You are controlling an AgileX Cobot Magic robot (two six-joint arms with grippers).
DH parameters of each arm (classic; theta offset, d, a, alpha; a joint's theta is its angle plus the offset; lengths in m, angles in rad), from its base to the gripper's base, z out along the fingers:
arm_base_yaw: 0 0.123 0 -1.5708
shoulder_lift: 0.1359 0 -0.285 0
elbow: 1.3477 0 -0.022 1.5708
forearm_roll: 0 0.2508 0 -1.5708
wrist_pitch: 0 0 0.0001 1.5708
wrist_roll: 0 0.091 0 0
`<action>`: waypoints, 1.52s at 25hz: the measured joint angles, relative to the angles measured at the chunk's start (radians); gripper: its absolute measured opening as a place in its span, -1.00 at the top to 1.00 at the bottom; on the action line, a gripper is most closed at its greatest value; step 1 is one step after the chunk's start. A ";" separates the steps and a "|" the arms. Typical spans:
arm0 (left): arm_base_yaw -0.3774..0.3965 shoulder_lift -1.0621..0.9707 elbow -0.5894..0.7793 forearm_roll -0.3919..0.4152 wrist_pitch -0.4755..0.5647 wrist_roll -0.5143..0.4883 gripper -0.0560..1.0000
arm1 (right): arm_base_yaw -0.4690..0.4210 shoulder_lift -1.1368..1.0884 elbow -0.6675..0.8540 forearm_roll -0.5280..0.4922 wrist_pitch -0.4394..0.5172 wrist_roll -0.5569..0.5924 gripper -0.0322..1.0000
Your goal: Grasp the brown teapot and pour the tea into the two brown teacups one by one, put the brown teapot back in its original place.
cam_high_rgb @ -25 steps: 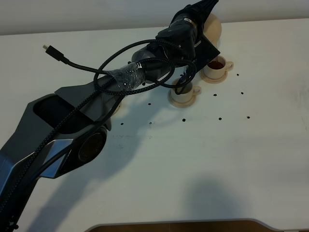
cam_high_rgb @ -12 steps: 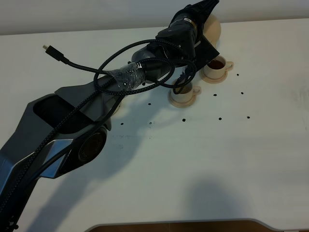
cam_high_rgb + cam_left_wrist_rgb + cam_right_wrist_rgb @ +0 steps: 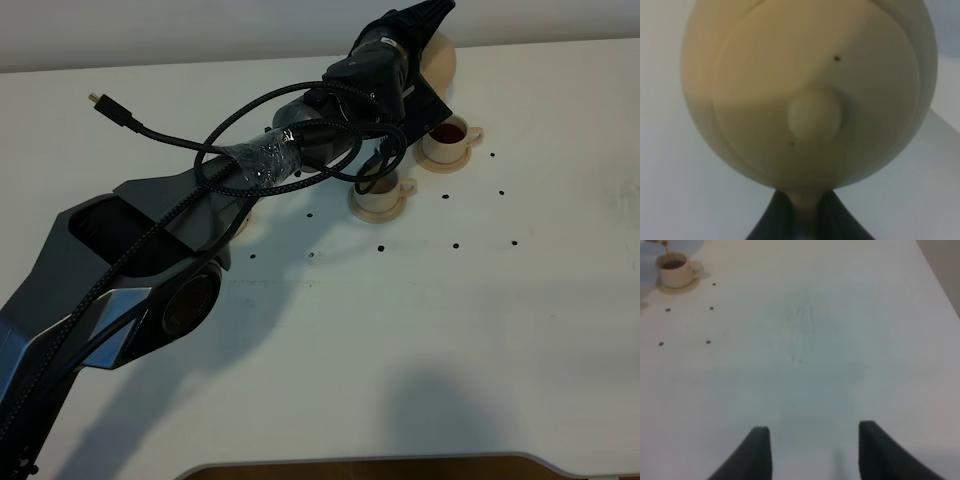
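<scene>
Left gripper (image 3: 802, 222) is clamped on the loop handle of the smooth, round-bodied ceramic teapot (image 3: 444, 58), held aloft at the worktop's (image 3: 500, 330) far edge, its knobbed lid facing the wrist camera. Just nearer stands the farther teacup (image 3: 447, 135), holding dark tea, then the nearer teacup (image 3: 385, 192). Right gripper (image 3: 812, 450) hangs released over open white worktop, well apart from them.

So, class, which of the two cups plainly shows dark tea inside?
The right-hand cup, farther back; the other cup, nearer the front, is partly hidden by the cable.
</scene>
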 joint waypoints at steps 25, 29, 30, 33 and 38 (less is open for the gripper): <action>0.005 -0.088 0.000 -0.549 0.331 -0.155 0.66 | 0.000 0.000 0.000 0.000 0.000 0.001 0.16; 0.012 -0.101 0.000 -0.555 0.397 -0.210 0.66 | 0.000 0.000 0.000 0.000 0.000 0.001 0.16; 0.013 -0.101 -0.002 -0.557 0.417 -0.226 0.66 | 0.000 0.000 0.000 0.000 0.000 0.001 0.16; 0.017 -0.101 -0.002 -0.588 0.484 -0.286 0.66 | 0.000 0.000 0.000 0.000 0.000 0.001 0.16; 0.035 -0.101 -0.002 -0.674 0.554 -0.383 0.66 | 0.000 0.000 0.000 0.000 0.000 0.000 0.16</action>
